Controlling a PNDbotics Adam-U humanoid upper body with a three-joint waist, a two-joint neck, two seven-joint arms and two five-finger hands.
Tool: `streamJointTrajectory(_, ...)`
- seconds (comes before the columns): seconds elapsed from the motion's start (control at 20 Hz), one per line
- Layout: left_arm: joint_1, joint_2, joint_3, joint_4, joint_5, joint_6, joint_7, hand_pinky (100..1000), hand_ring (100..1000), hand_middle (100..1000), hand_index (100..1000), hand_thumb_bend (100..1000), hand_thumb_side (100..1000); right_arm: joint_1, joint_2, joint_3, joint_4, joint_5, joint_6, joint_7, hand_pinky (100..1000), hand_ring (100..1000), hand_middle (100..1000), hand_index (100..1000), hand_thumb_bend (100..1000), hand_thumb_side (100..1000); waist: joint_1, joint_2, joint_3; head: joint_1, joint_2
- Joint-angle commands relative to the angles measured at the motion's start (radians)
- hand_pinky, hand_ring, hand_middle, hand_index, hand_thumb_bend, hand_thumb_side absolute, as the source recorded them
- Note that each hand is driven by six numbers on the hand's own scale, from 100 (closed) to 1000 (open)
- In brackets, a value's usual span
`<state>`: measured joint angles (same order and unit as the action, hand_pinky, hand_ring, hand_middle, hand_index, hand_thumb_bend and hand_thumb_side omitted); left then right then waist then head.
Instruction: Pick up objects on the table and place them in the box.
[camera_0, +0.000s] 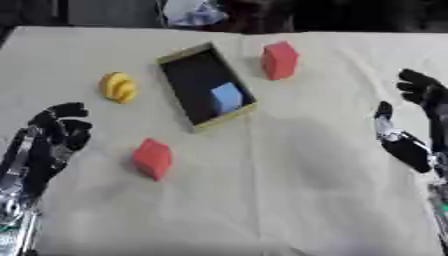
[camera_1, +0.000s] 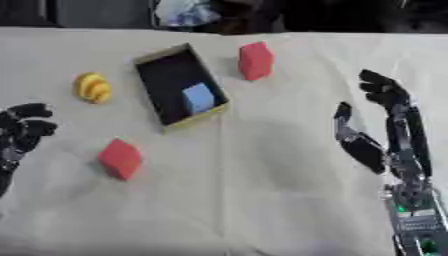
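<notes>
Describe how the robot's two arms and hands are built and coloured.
Both are mostly black. The left hand has chunky black fingers on a black forearm, with silver metal parts near the lower left edge. The right hand has slim black fingers and thumb on a dark, narrow forearm; lower down sits a silver-grey section with small green lights. No markings can be made out.

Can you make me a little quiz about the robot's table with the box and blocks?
1. True or false: the blue block already lies in the box.
2. How many red blocks are on the cloth outside the box?
3. Which thing lies nearest the left hand? A) yellow thing B) near red block C) far red block

Key: 1 true. 2 two. 3 B. Neither the left hand nor the right hand holds anything.
</notes>
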<state>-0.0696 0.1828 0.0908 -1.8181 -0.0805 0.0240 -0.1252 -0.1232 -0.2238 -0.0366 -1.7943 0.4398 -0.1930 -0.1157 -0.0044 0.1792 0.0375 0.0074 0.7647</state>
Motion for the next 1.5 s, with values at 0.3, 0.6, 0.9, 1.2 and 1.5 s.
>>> streamJointTrajectory(0.3, -0.005, 0.01, 0.001, -0.017, -0.005, 0.003, 0.001, 713, 643, 658, 766, 964, 646, -0.007, -0.006, -0.004, -0.012, -0.008, -0.001, 0.0, 824, 829, 823, 898, 100, 148, 0.011, -0.026, 0.001, 0.001, 0.005)
streamJointTrajectory(0.6, -0.005, 0.011, 0.001, -0.017, -0.008, 0.003, 0.0, 714, 644, 658, 765, 963, 642, -0.007, -0.006, -0.005, -0.012, -0.009, -0.001, 0.0, 824, 829, 823, 898, 100, 149, 0.01, -0.026, 0.001, 0.0, 0.005)
streamJointTrajectory(0.9, -0.003, 0.035, 0.001, -0.019, -0.031, 0.006, -0.01, 715, 645, 661, 767, 932, 624, -0.007, -0.006, -0.004, -0.012, -0.009, -0.001, 0.002, 824, 829, 822, 898, 100, 149, 0.012, -0.026, -0.002, 0.0, 0.005)
streamJointTrajectory(1.2, -0.008, 0.144, -0.016, -0.031, -0.095, 0.002, -0.045, 718, 652, 672, 785, 874, 599, -0.006, -0.009, -0.003, -0.011, -0.008, -0.002, 0.005, 824, 829, 822, 898, 100, 151, 0.017, -0.027, -0.005, -0.001, 0.005)
streamJointTrajectory(1.5, -0.04, 0.301, -0.099, -0.035, -0.193, -0.041, -0.136, 733, 673, 698, 812, 781, 532, -0.004, -0.015, 0.0, -0.009, -0.008, -0.003, 0.009, 824, 829, 821, 898, 100, 154, 0.031, -0.03, -0.01, -0.005, 0.005)
